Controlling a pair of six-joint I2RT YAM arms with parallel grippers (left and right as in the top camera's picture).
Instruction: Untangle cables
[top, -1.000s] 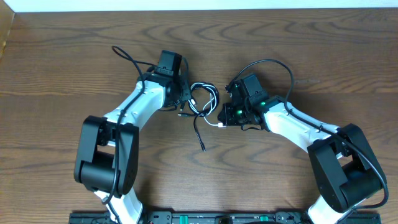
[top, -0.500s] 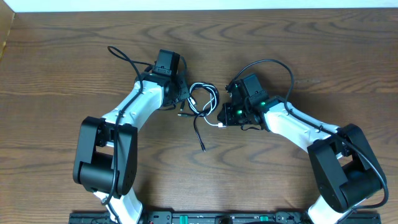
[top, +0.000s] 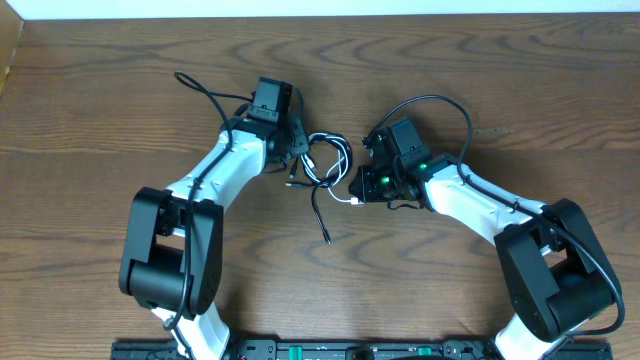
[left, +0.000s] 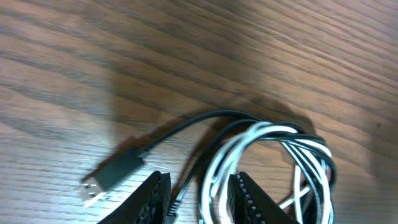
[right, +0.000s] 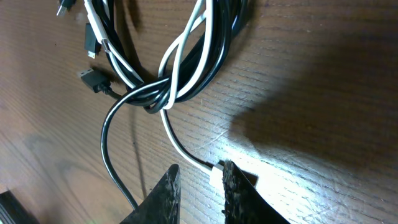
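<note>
The black cable (top: 318, 210) and the white cable (top: 341, 150) lie tangled in one small coil at the table's middle. In the left wrist view the black cable (left: 180, 127) ends in a USB plug (left: 112, 174), and the white cable (left: 267, 130) loops beside it. My left gripper (left: 199, 180) (top: 300, 152) is open at the coil's left edge, with a black and a white strand running between its fingers. My right gripper (right: 200, 168) (top: 357, 188) stands slightly open. The white plug (right: 217, 174) rests against its right finger, clear of the left one. Above it the black cable (right: 106, 143) and the white cable (right: 177, 146) cross in a knot.
Thicker black arm wires (top: 200, 92) (top: 445, 100) arch over the table behind the left arm and the right arm. The table's far edge (top: 320, 16) runs along the top, and a black rail (top: 330, 350) lies at the front.
My left gripper's fingers have spread apart at the coil, and its wrist has shifted slightly. The cables and the right arm look unmoved.
</note>
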